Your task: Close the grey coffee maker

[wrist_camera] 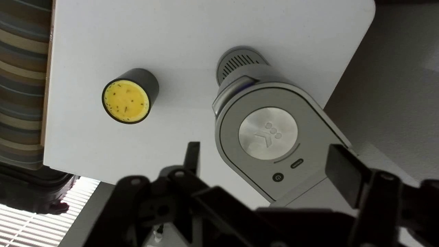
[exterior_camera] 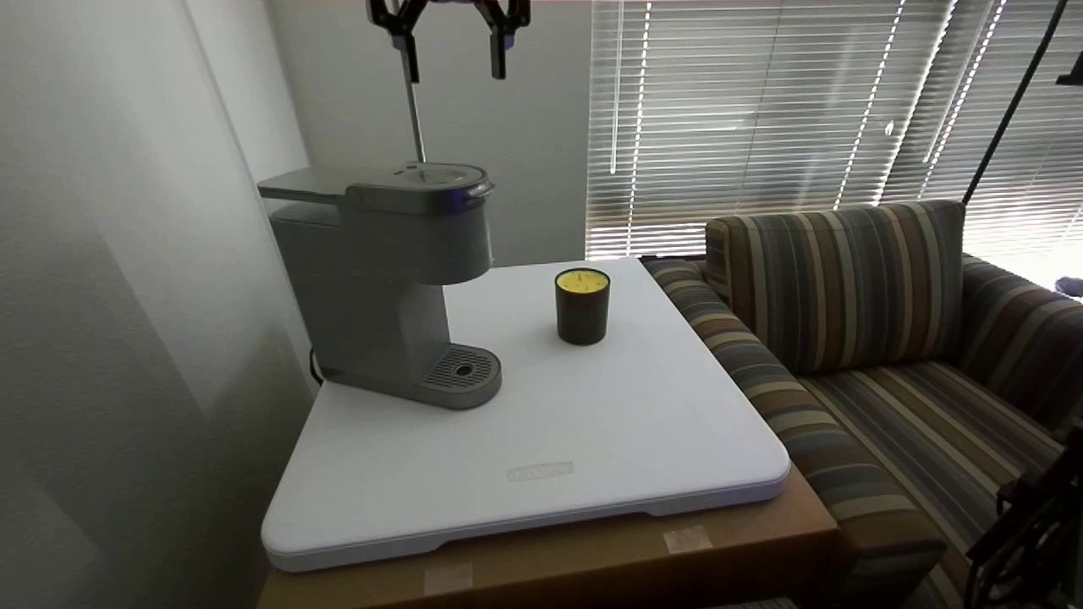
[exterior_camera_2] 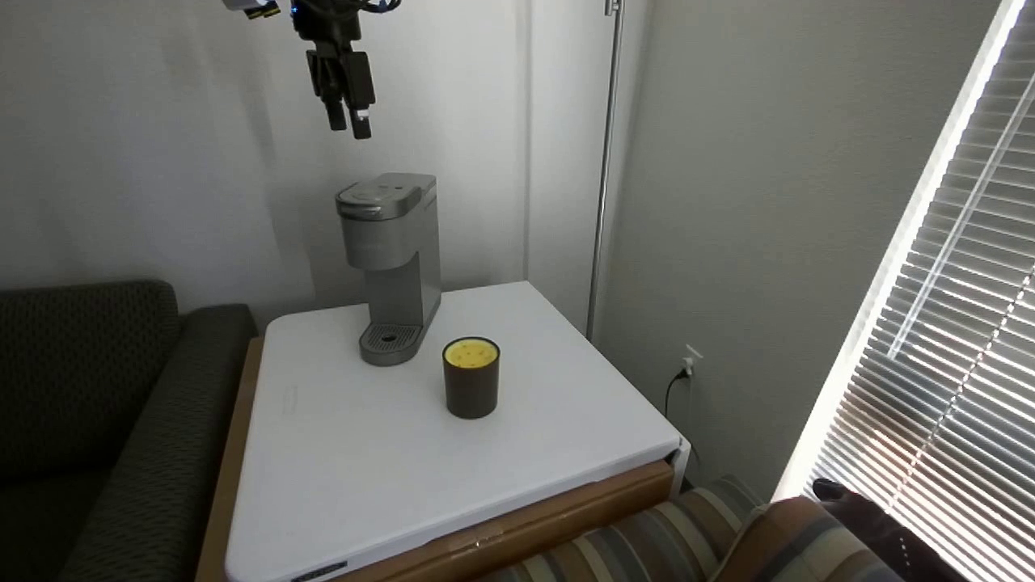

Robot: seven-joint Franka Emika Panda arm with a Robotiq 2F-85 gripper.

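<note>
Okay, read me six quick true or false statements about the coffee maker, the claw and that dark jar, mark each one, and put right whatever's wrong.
1. The claw hangs higher than the coffee maker without touching it. True.
2. The claw is shut. False: its fingers stand apart.
3. The coffee maker's lid is down, not raised. True.
4. The dark jar stands upright on the white tabletop. True.
5. The dark jar is filled with something blue. False: its filling is yellow.
6. The dark jar touches the coffee maker. False: there is a gap between them.
</note>
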